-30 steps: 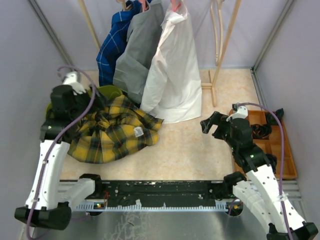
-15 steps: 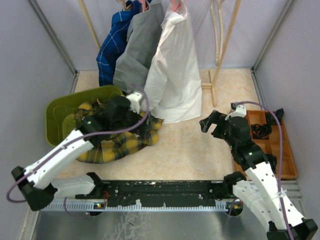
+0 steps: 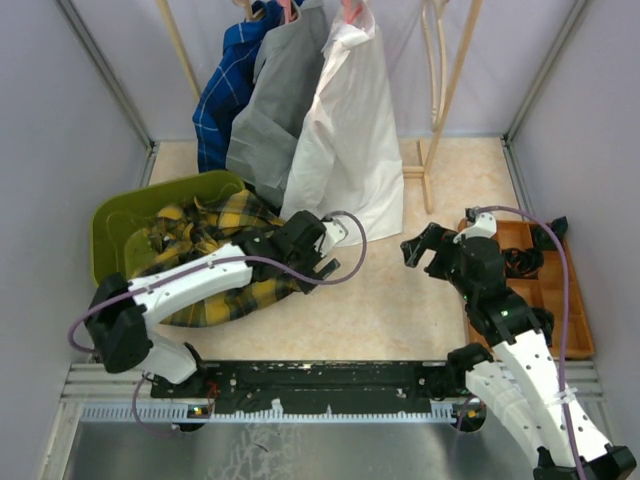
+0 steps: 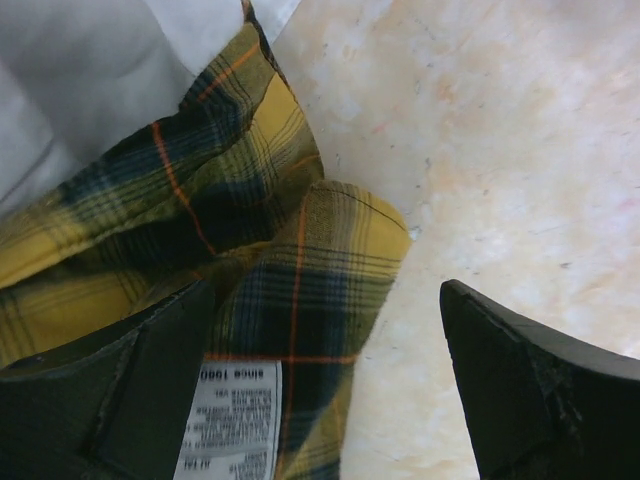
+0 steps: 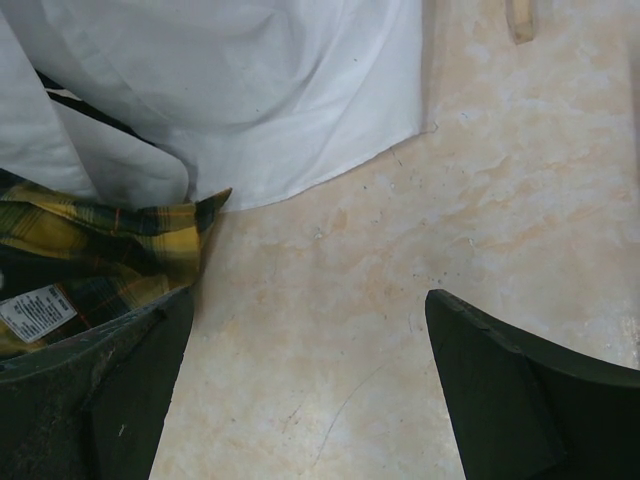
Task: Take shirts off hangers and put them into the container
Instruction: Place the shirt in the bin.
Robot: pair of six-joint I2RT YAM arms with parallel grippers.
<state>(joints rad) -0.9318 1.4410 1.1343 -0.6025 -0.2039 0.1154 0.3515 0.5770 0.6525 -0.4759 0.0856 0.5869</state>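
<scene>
- An olive-green container [image 3: 108, 228] is set at the far left of the table [image 3: 400, 300].
- A plaid shirt [image 3: 200, 235] is heaped in the container and spilled over its right rim onto the table. Its label is seen in the left wrist view.
- A blue shirt [image 3: 222, 95] and a grey shirt [image 3: 265, 115] are hung side by side behind the container. Pink hangers [image 3: 291, 12] are seen only at the top edge.
- The left gripper [image 3: 325, 262] is held over the plaid shirt's right edge. Its jaws are spread wide and nothing is gripped.
- A white shirt [image 3: 345, 160] is hung just right of the grey one, with a corner of the plaid shirt lying over its hem.
- The right gripper [image 3: 418, 246] is held above bare table, right of the white shirt. Its jaws are spread wide and empty.
- An orange tray [image 3: 560, 300] is placed at the far right.
</scene>
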